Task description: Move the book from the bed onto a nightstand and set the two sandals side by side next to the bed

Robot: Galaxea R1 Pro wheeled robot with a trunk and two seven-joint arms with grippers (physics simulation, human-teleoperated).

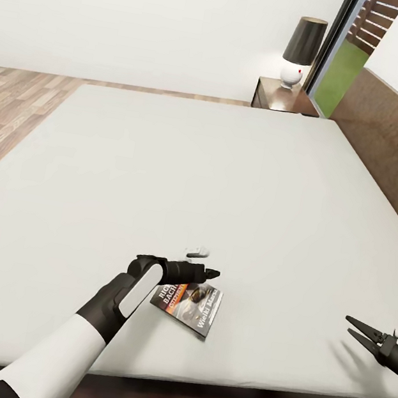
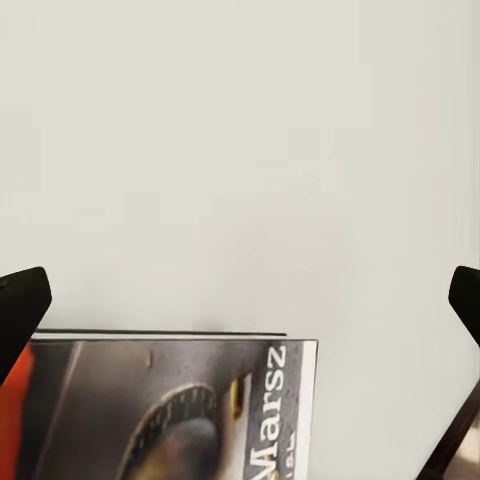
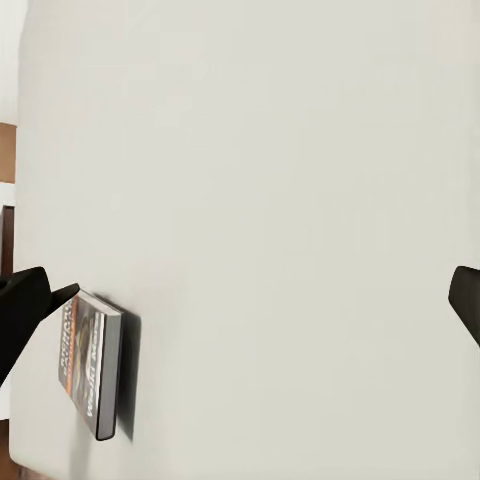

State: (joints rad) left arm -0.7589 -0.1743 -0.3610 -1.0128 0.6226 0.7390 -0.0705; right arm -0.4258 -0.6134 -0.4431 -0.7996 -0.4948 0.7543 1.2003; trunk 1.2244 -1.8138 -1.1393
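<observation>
Lower left of the head view: white-sleeved left arm [image 1: 64, 345], black at the wrist, reaching up and right over the mattress. At its end, left tool [image 1: 212, 273] hovering over the upper edge of the book [image 1: 186, 307]; from this angle fingers look close together, but in the left wrist view two black fingertips [image 2: 22, 305] sit at opposite edges of the frame, so spread wide, with nothing pinched between them. Book lying flat on the pale bed [image 1: 164, 174], low and just left of centre, near the foot edge, cover up, orange band and white lettering visible. In the left wrist view, book's [image 2: 175, 405] cover at the bottom of the frame, "Marsz" readable, just beyond the fingers.

Lower right edge of the head view: right tool [image 1: 351, 329], two thin black fingers parted in a V, pointing left, above bare mattress and well apart from the book. In the right wrist view, book [image 3: 92, 364] at lower left, flat on the mattress.

Upper right of the head view: dark nightstand [image 1: 277, 99] beside the headboard [image 1: 395, 148], carrying a lamp [image 1: 301, 51] with white base and black shade. Wood-plank floor [image 1: 13, 109] at left.
</observation>
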